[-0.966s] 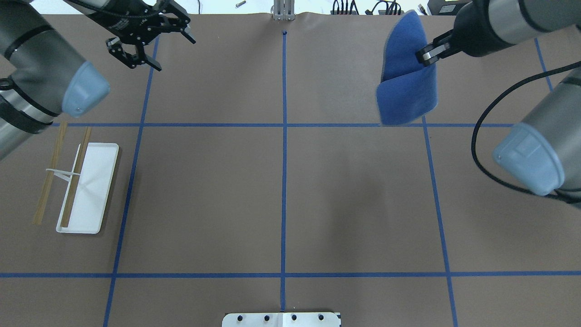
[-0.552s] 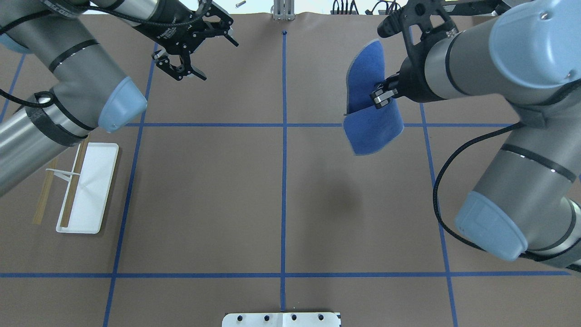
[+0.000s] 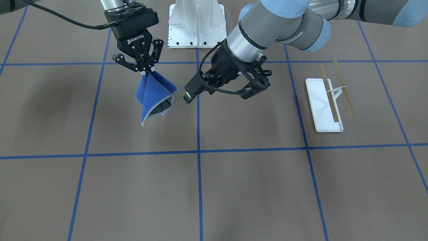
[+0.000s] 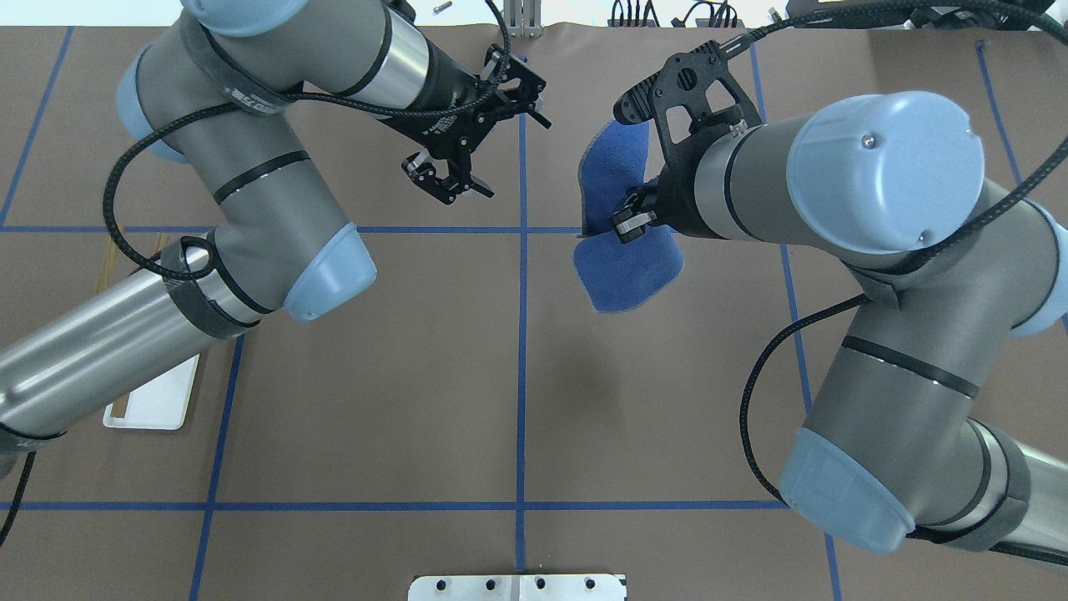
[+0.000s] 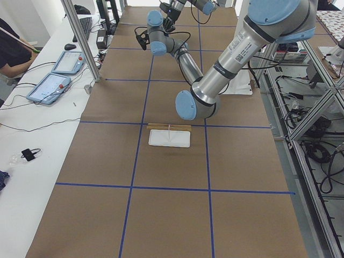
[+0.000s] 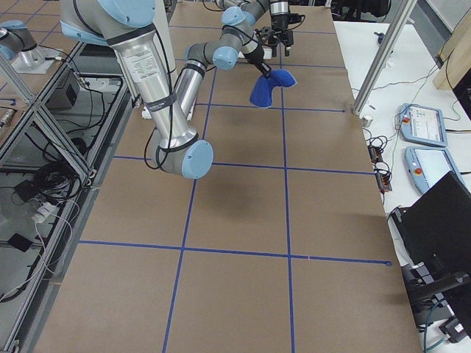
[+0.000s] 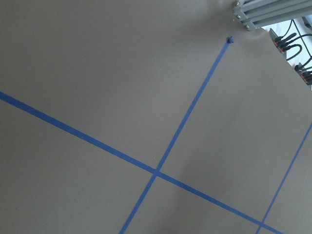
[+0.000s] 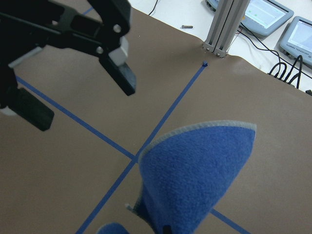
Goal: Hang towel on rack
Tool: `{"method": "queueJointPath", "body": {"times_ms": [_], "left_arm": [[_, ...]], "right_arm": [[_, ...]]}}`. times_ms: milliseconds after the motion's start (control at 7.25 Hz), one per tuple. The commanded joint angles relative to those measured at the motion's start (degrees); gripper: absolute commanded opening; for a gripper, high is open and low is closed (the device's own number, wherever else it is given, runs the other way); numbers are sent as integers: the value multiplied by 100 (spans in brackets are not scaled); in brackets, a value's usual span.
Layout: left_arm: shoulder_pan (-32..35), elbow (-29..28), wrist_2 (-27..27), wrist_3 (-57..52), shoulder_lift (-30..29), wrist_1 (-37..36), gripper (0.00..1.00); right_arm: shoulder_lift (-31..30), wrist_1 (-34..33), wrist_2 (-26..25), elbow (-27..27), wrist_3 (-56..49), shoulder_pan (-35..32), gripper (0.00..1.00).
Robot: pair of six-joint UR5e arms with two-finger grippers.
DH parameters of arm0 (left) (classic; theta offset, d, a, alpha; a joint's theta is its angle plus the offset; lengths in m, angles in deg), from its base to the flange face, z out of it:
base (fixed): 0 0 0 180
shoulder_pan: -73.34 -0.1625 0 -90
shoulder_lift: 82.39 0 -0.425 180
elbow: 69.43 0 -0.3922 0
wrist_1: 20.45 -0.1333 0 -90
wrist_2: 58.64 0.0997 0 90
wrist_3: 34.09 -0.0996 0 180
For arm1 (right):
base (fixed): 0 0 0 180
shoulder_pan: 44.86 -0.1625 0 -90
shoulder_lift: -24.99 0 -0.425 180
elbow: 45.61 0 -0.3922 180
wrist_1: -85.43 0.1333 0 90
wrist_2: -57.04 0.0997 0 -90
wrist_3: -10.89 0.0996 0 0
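My right gripper [image 3: 147, 71] is shut on the top fold of the royal-blue towel [image 3: 152, 97], which hangs in the air just right of the table's centre line. In the overhead view the towel [image 4: 626, 275] droops below that gripper [image 4: 626, 225]. My left gripper [image 4: 520, 160] is open and empty, a short way left of the towel at about the same height; it also shows in the right wrist view [image 8: 87, 105] beside the towel [image 8: 195, 175]. The rack [image 3: 329, 100], a white tray with two tan rods, stands far to my left, mostly hidden under my left arm in the overhead view [image 4: 154, 405].
A white bolted pedestal [image 3: 195, 23] stands at the table's near edge by my base. An aluminium post [image 4: 521, 21] stands at the far edge. Blue tape lines [image 7: 156, 170] cross the brown table. Tablets and cables [image 5: 48, 88] lie on a side bench.
Both arms have swung toward the table's centre. The right gripper has carried the towel left and nearer to me. The left gripper has moved right and stays open.
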State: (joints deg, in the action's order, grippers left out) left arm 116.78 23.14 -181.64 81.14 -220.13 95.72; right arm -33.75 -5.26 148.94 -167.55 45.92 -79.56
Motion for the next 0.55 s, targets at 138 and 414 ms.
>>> {"method": "queueJointPath", "body": {"times_ms": [138,414], "left_arm": [[-256,6,144,236,-174,98,98],[-327,-134,222,237,-296,107,98]], "right_arm": [[29,-10,-206,12,22,165,0],[30,-1,-216,4,22,200,0]]}}
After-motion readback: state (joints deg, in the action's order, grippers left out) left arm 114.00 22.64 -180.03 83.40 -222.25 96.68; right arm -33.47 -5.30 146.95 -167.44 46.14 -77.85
